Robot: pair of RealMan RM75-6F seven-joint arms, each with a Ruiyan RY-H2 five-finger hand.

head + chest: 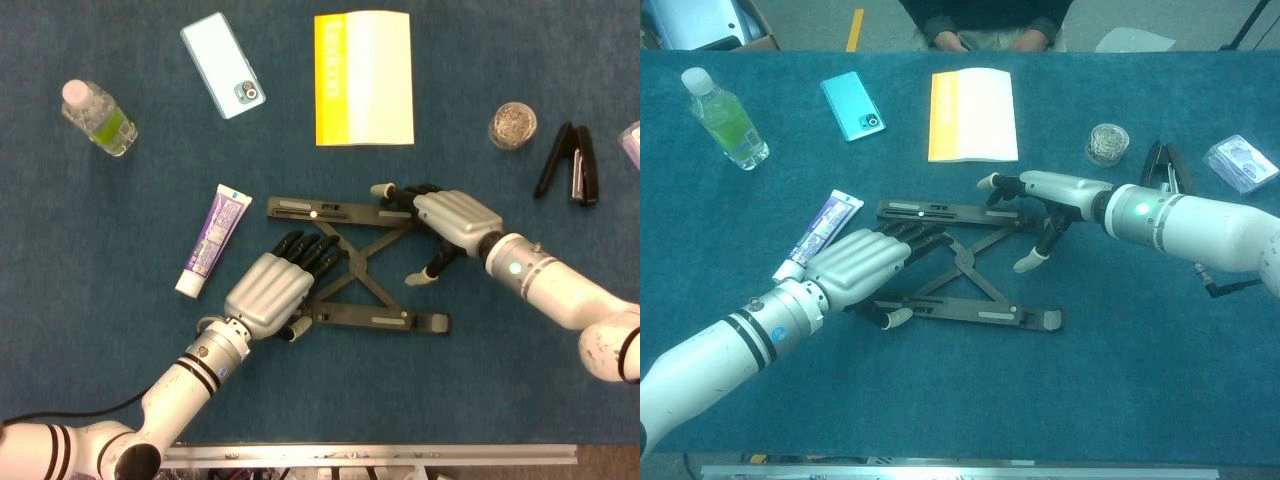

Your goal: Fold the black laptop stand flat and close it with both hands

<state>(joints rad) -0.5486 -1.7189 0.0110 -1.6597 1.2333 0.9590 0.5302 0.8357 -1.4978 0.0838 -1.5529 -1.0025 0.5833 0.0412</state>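
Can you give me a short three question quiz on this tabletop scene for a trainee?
1. True or false: the black X-frame laptop stand is already folded flat.
2. Which hand reaches the stand's far bar: A left hand, B right hand?
3. Fill in: the purple and white toothpaste tube lies on the stand's ____ side.

Key:
1. False, its two bars lie apart, crossed struts between.
2. B.
3. Left, beyond the left hand, apart from the stand.

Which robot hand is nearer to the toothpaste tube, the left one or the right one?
The left. The left robot hand lies just beside the toothpaste tube, over the stand's left end. The right robot hand is at the laptop stand's far end.
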